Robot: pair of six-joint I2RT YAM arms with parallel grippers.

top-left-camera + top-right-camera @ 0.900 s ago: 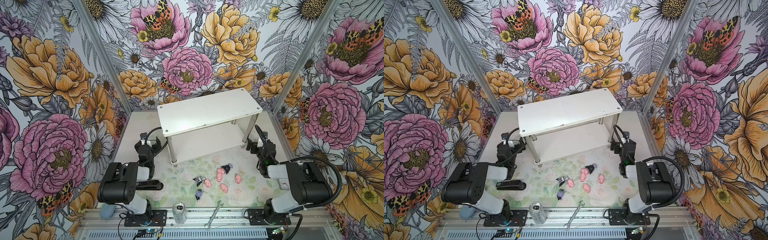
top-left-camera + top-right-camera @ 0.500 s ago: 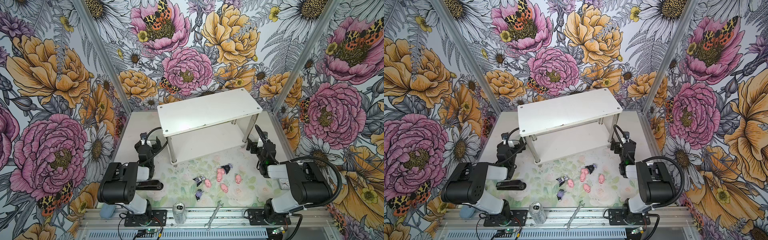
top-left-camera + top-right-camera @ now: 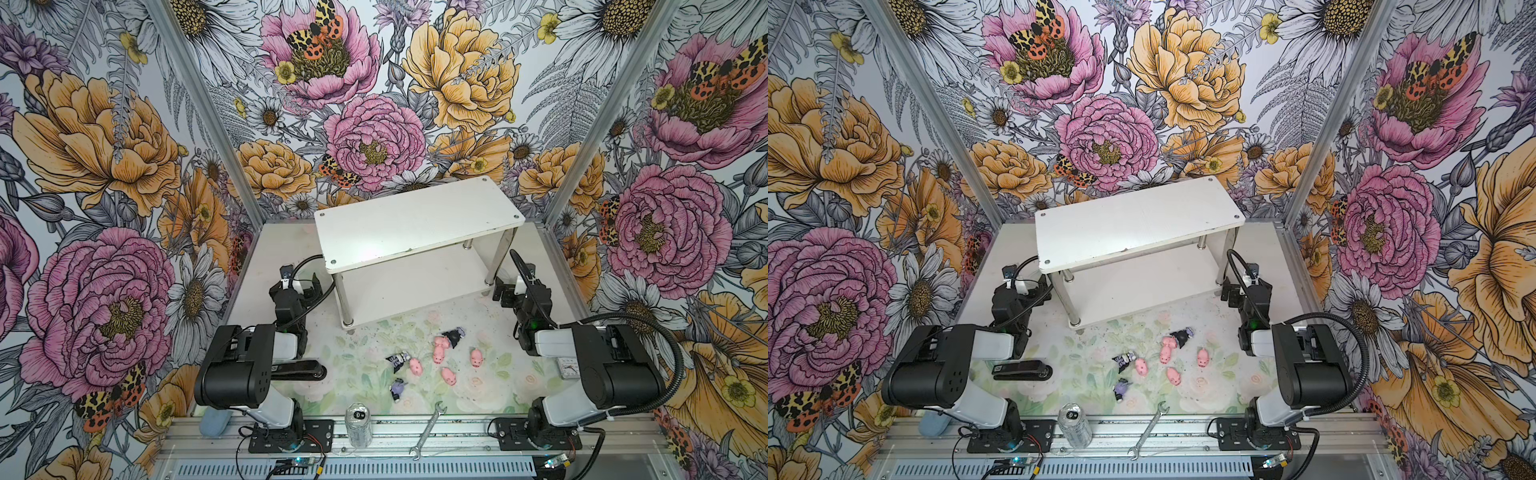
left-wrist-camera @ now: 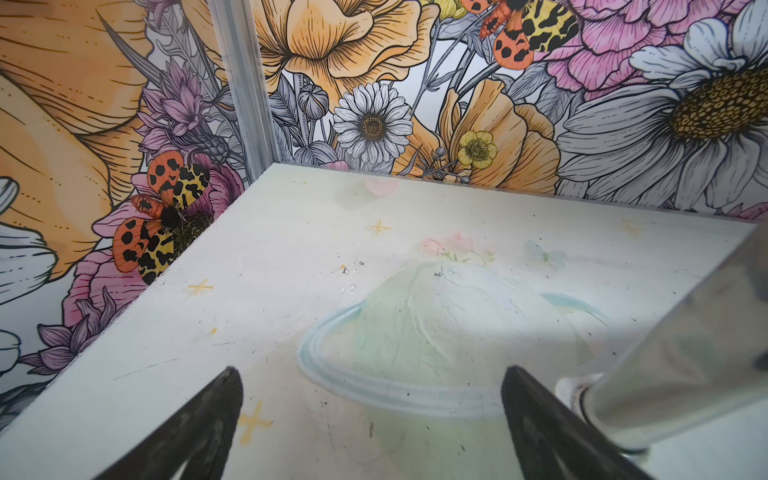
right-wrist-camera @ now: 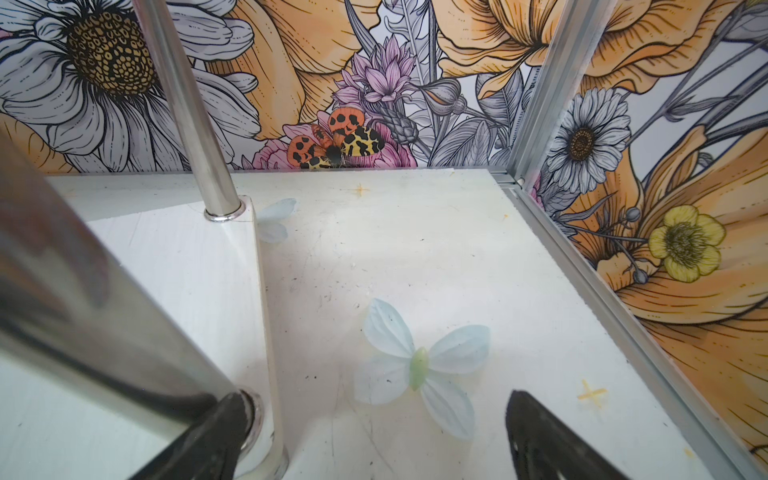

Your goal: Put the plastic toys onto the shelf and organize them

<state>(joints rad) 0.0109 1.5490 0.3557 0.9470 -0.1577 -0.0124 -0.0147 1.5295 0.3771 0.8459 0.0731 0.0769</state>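
Several pink pigs (image 3: 438, 354) (image 3: 1165, 354) and three black-purple figurines (image 3: 398, 360) (image 3: 1124, 360) lie loose on the floral mat in both top views, in front of the shelf. The white two-tier shelf (image 3: 415, 220) (image 3: 1133, 224) stands at the back with both boards bare. My left gripper (image 3: 302, 286) (image 4: 371, 376) rests open by the shelf's front left leg (image 4: 685, 353). My right gripper (image 3: 508, 291) (image 5: 376, 397) is open beside the shelf's right end, one finger close to a chrome leg (image 5: 83, 316). Neither gripper holds anything, and both are well away from the toys.
A clear can (image 3: 358, 419) and a silver wrench (image 3: 428, 430) sit at the front rail. A black stapler (image 3: 297, 370) lies by the left arm, a small white clock (image 3: 566, 368) by the right arm. Flowered walls close in on three sides.
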